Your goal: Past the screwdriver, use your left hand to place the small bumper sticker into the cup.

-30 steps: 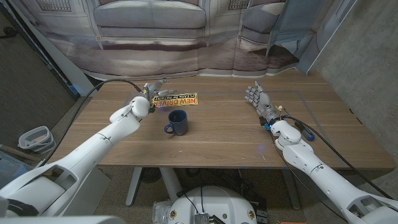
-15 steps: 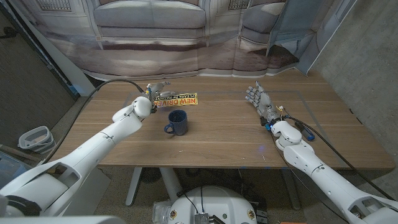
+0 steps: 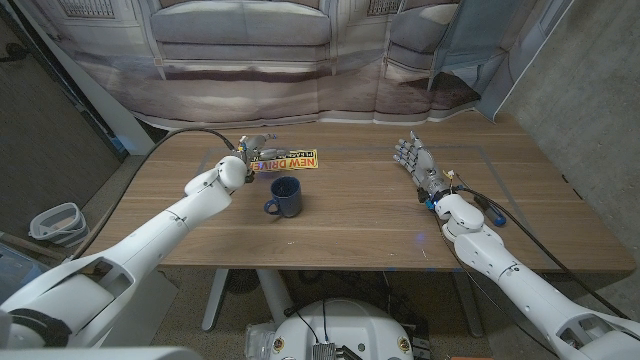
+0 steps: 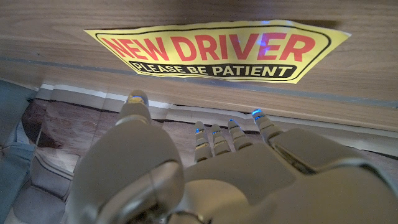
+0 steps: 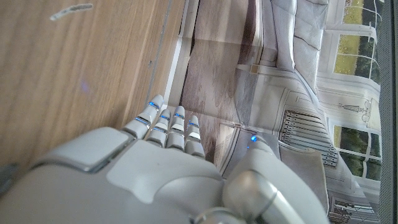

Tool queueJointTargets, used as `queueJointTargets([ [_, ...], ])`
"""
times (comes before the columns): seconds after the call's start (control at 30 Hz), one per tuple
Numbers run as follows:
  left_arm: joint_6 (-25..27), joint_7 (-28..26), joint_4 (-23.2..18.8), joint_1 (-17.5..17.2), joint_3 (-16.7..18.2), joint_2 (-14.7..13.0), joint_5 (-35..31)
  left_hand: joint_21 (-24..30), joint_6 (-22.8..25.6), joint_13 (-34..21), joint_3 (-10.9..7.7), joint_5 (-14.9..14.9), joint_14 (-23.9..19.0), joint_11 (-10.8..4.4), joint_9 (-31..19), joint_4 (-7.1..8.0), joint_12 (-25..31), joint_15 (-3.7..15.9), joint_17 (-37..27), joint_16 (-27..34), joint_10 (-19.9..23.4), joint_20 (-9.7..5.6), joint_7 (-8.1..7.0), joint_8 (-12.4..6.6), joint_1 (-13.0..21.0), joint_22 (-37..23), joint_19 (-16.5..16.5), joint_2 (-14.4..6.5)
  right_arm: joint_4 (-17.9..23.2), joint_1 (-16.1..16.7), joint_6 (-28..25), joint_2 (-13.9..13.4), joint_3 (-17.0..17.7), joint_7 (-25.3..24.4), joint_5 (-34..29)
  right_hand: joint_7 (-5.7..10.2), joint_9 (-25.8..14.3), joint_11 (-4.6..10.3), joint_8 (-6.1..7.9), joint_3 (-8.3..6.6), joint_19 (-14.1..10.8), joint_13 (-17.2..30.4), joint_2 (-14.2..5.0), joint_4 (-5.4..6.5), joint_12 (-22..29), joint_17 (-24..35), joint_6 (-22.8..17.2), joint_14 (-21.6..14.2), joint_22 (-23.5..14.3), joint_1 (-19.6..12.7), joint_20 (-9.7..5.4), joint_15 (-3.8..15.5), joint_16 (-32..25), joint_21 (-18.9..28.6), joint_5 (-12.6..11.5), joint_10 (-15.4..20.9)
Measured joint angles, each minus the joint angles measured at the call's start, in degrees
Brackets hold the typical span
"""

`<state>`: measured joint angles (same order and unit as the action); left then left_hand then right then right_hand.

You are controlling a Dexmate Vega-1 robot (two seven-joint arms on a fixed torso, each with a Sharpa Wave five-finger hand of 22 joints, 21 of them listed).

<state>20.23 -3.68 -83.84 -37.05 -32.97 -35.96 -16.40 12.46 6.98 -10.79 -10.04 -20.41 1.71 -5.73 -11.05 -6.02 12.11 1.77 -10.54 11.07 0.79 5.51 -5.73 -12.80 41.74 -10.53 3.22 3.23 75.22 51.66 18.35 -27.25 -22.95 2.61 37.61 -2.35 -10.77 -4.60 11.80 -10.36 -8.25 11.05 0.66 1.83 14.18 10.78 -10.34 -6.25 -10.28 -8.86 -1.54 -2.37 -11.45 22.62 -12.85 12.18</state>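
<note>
The yellow "NEW DRIVER" bumper sticker point(image 3: 291, 161) lies flat on the wooden table point(image 3: 360, 225), near its far edge. In the left wrist view the sticker point(image 4: 211, 50) lies just beyond the fingertips. My left hand point(image 3: 254, 150) hovers at the sticker's left end with its fingers apart and nothing in them; it appears again as the left hand point(image 4: 205, 168). A dark blue cup point(image 3: 286, 196) stands upright just in front of the sticker, handle toward my left arm. My right hand point(image 3: 415, 160) stands open on the right side of the table, fingers pointing away, and shows as the right hand point(image 5: 168, 168).
A printed backdrop point(image 3: 300, 60) with a sofa picture hangs right behind the table's far edge. A black cable point(image 3: 180, 135) loops off my left arm over the table's far left corner. A grey bin point(image 3: 55, 222) stands on the floor at left.
My left hand has edged a little to the right, closer to the sticker's left end. The sticker, cup and right hand have not moved.
</note>
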Motion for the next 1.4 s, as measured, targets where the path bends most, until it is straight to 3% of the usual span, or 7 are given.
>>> queueJointTargets([
  [1.4,-3.5,-0.3,7.1,1.7,-1.6,2.9,1.7,0.0,0.6,0.0,-0.25,0.0,0.0,-0.22,0.0,-0.23,0.0,0.00,0.1,0.0,0.8,-1.65,0.01,0.00,1.4,0.0,-0.4,-0.7,0.8,0.5,0.3,-0.5,0.3,-0.5,-0.3,0.00,0.0,-0.10,0.00,0.24,-0.5,0.0,-0.23,-0.24,0.0,0.0,0.0,0.0,0.0,-0.2,-0.10,0.00,0.0,-0.6,0.0,0.5],
])
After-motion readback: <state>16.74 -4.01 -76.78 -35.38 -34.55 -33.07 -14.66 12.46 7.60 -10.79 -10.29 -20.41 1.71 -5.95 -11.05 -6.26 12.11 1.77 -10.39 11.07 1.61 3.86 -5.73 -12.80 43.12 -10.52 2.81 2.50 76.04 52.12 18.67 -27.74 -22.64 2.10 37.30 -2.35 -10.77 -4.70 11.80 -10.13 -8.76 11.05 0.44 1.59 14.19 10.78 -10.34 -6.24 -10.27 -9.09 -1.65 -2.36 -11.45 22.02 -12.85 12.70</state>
